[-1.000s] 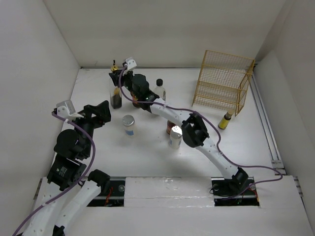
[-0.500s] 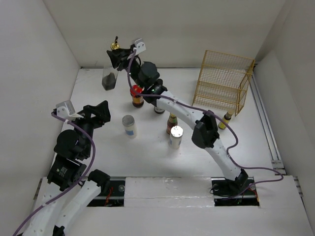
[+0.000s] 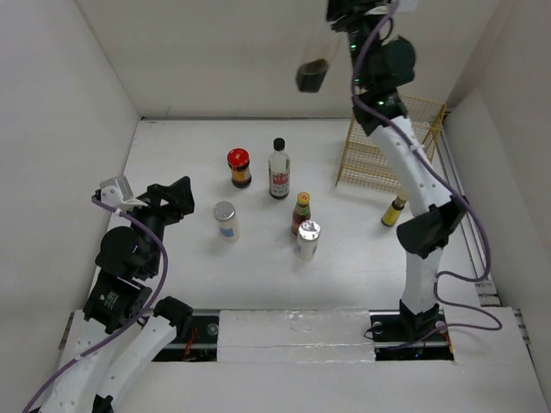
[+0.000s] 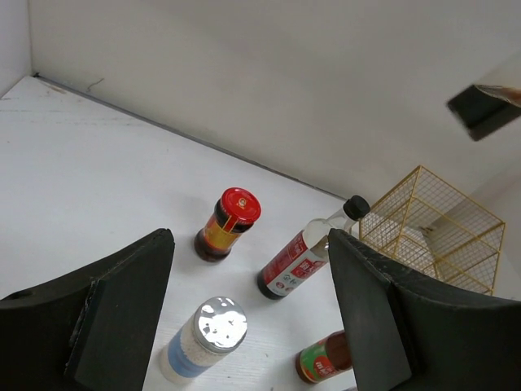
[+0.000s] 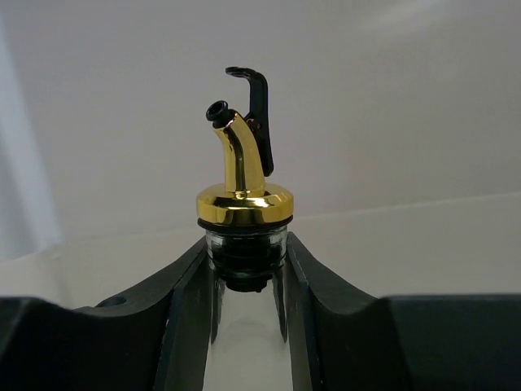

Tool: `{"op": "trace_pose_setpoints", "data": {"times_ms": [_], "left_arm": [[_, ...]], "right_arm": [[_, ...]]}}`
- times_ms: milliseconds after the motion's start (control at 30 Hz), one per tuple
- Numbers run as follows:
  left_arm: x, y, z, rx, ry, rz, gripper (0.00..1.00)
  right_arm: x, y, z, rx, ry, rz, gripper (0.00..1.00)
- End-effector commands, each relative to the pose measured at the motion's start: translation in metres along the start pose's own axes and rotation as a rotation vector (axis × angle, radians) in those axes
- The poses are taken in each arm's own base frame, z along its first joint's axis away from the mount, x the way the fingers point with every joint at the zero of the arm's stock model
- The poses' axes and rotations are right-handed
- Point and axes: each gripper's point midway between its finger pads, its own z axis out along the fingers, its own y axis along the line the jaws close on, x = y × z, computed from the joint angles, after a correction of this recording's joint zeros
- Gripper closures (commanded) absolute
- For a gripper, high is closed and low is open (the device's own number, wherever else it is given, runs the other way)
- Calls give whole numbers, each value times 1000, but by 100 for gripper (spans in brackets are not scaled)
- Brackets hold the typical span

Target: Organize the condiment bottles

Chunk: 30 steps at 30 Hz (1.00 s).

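My right gripper (image 3: 342, 12) is raised high against the back wall, shut on the neck of the gold-spout clear bottle (image 3: 312, 76), whose dark base hangs in the air. The right wrist view shows both fingers (image 5: 183, 309) pressed on the neck under the gold spout (image 5: 244, 204). On the table stand a red-lidded jar (image 3: 238, 168), a tall black-capped clear bottle (image 3: 278, 169), a yellow-capped brown bottle (image 3: 301, 212) and two silver-lidded jars (image 3: 224, 219) (image 3: 307, 239). Another yellow-capped bottle (image 3: 394, 211) stands by the rack. My left gripper (image 3: 176, 200) is open and empty, left of them.
A yellow wire rack (image 3: 392, 142) stands at the back right, under the raised right arm. White walls close the table at the left, back and right. In the left wrist view the red-lidded jar (image 4: 228, 224) and the rack (image 4: 431, 228) lie ahead.
My right arm has lifted the gold-spout bottle from the back left of the table and swung it up and to the right, high above the rack. The left arm has not moved.
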Motion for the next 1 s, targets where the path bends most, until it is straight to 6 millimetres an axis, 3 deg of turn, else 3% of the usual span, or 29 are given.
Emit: {"op": "trace_pose_setpoints", "data": {"times_ms": [0,67,100,167,200,300,333,500,633,700,967], "left_arm": [[-6,-5,4,16,-24,0,28],[-5,-6,4,24,-20,1,28],[-3,-6,5,20,-13,5,28],[1,-8,7,26,1,9,28],[4,-9,9,30,12,13,28],[7,-13,11,48,24,15,28],[7,-13,11,48,24,15,28],[10,-13,14,44,33,19,28],[12,-13,15,40,40,23,28],[12,-13,15,40,40,23,28],[13,-10,18,19,39,27,28]], "right_arm": [[-92,-32,-3,51,-147,-41,84],[-94,-55,-5,95,-124,-85,84],[-99,-77,-7,140,-120,-117,84],[-92,-103,-10,205,-84,-158,86],[-101,-118,-12,229,-88,-194,86],[-98,-142,-16,265,-61,-237,86],[-88,-158,-18,288,-37,-256,86],[-75,-185,-22,319,-3,-288,86],[-48,-208,-24,353,44,-313,86],[-47,-221,-24,377,44,-325,86],[-4,-256,-28,453,83,-348,87]]}}
